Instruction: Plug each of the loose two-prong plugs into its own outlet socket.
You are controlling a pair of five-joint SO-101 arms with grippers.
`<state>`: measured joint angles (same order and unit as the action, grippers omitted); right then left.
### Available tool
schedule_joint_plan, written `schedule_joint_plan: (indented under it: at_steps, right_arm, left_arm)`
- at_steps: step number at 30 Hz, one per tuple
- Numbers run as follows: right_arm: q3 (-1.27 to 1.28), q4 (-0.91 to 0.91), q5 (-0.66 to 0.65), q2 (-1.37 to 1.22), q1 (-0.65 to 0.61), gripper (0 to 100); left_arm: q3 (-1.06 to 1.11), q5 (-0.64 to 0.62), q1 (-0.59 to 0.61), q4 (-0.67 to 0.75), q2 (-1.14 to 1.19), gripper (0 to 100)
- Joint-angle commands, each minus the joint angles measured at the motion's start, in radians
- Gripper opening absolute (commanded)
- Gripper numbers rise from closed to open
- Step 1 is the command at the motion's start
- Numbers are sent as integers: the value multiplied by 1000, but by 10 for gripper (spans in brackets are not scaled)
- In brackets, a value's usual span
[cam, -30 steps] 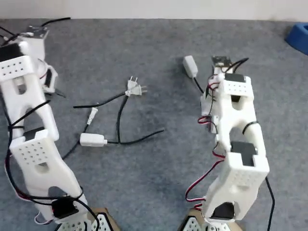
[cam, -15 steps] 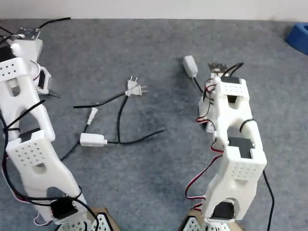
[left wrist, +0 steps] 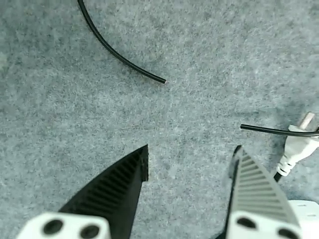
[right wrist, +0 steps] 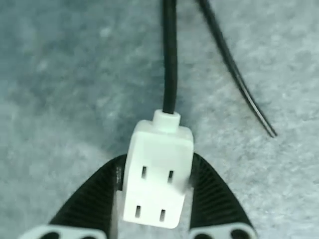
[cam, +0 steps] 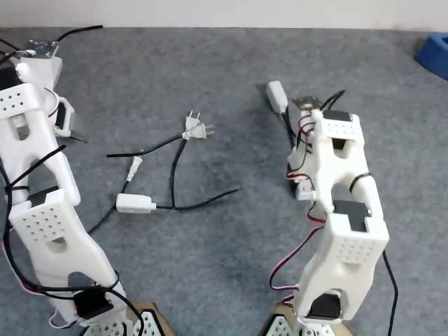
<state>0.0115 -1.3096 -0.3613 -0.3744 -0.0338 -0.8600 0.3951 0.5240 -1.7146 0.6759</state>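
Observation:
A white outlet socket (right wrist: 157, 184) on a black cable lies slots-up between the fingers of my right gripper (right wrist: 155, 167), which press on both of its long sides. In the high view this socket (cam: 277, 96) lies on the carpet, partly hidden by the right arm (cam: 336, 161). A second socket (cam: 135, 203) lies mid-left. Two white two-prong plugs (cam: 196, 127) lie together at the centre, and a smaller plug (cam: 135, 166) lies near the second socket. My left gripper (left wrist: 192, 149) hangs open over bare carpet, with that plug (left wrist: 299, 144) off to one side.
Black cables (cam: 175, 168) snake across the grey carpet between the two arms, and one loose cable end (left wrist: 162, 78) lies beyond the left gripper. A blue object (cam: 434, 52) sits at the far right edge. The left arm (cam: 35, 133) stands along the left edge.
The right arm's wrist has shifted left, closer to the socket now in its gripper. The left arm drew slightly left a second ago and has since held still. Plugs and sockets have not moved.

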Motion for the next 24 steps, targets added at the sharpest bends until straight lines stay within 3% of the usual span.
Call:
schedule_joint_plan:
  at_steps: [1, 5, 11, 19, 24]
  right_arm:
    - [58, -15, -98, 211, -64, 9]
    - [245, -18, -158, 456, -252, 9]
    - [507, -10, -138, 792, -570, 9]
    - [717, -8, -132, 974, -634, 9]
    - [869, 47, -157, 1101, -753, 9]
  left_arm:
    - [-2, 57, -15, 12, -50, 274]
    - [-10, 66, -38, 12, 19, 274]
    - [-50, 66, -45, 9, 58, 274]
    - [-68, 74, -19, 5, 53, 274]
    - [-67, 120, -12, 5, 59, 274]
